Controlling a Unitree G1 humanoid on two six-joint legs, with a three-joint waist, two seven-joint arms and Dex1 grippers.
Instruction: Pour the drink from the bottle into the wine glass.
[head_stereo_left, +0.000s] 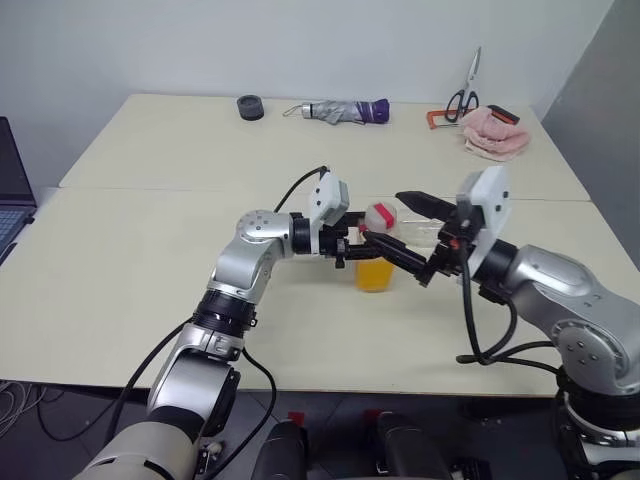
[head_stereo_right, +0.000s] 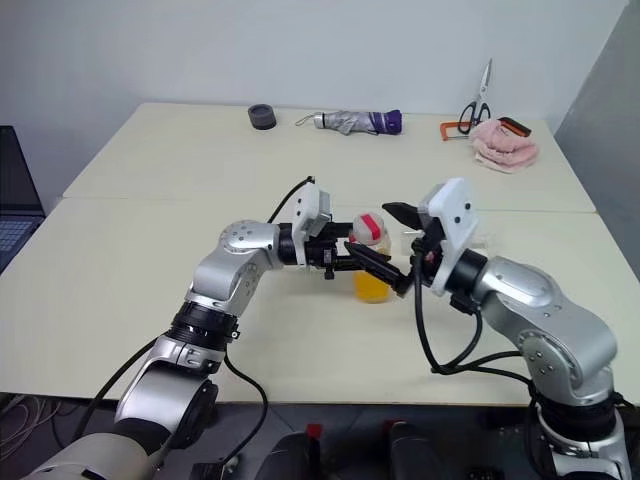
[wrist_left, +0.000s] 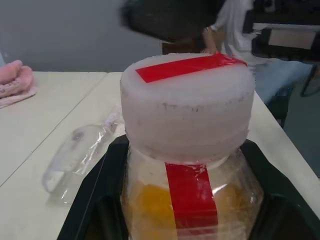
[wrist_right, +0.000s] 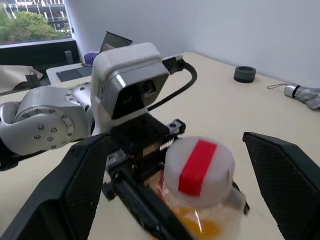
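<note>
Your left gripper (head_stereo_left: 372, 246) clamps the bottle (head_stereo_left: 377, 252) upright. Your right gripper (wrist_right: 165, 195) stands fully open, fingers either side of the cap (wrist_right: 199, 169), holding nothing.

No text, label, brand or number can be read on anything in these views.

Head overview; wrist close-ups on bottle (wrist_left: 187, 150)

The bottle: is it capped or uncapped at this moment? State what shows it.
Capped. The white cap with its red stripe sits on the bottle, which the left hand holds upright.
</note>
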